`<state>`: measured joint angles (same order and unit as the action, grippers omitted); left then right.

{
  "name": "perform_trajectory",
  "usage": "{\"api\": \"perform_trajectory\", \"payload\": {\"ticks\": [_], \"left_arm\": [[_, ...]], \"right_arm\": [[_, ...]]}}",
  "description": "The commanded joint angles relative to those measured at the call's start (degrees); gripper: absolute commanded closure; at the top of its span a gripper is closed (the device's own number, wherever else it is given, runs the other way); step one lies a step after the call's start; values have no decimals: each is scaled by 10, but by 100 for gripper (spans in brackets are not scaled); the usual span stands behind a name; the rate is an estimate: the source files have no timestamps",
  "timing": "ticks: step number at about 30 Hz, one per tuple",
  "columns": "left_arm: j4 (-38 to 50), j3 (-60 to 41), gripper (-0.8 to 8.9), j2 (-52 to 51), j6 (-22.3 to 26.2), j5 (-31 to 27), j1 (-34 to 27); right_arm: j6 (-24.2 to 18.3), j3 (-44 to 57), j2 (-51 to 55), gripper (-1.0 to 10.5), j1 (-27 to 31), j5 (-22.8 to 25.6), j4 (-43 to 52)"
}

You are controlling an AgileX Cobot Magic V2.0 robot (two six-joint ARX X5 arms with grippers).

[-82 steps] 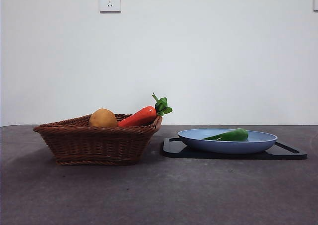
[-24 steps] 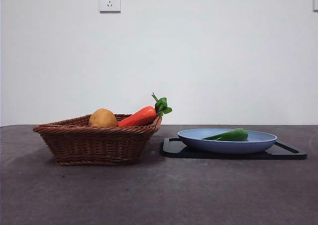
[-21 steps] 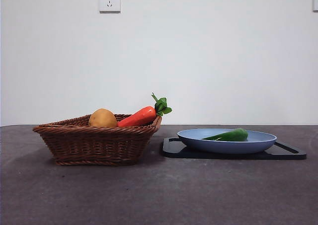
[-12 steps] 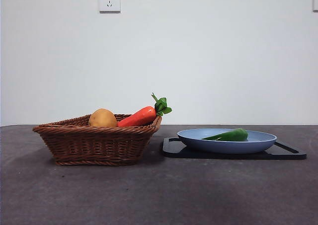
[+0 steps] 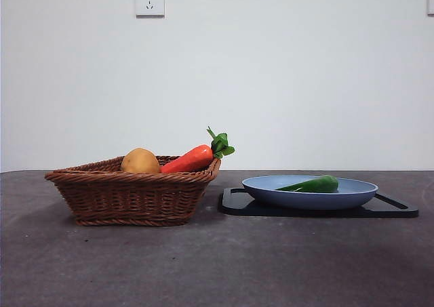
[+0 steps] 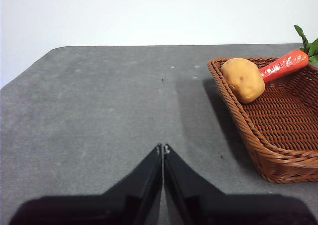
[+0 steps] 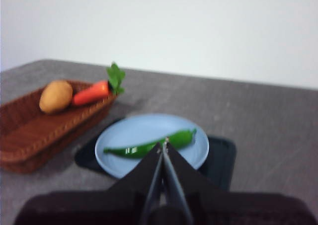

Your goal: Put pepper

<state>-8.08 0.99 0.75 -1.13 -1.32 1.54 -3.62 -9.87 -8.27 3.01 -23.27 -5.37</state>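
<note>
The slim glossy green pepper lies across the blue plate, which rests on a black tray. My right gripper hangs shut above and short of the plate, holding nothing. Away from the plate, my left gripper is shut over bare table beside the wicker basket. Neither arm shows in the front view.
The basket holds a yellow-brown potato and an orange carrot with green leaves, leaning on its rim. A white wall with a socket stands behind the grey table.
</note>
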Motion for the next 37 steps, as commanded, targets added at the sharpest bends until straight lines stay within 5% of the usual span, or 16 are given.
{"api": "perform_trajectory", "payload": {"ticks": [1, 6, 37], "left_arm": [[5, -6, 805, -2, -4, 0, -2], [5, -6, 805, -2, -4, 0, -2], [5, -6, 805, -2, -4, 0, -2]], "right_arm": [[19, 28, 19, 936, 0, 29, 8], [37, 60, 45, 936, 0, 73, 8], [42, 94, 79, 936, 0, 71, -37]]}}
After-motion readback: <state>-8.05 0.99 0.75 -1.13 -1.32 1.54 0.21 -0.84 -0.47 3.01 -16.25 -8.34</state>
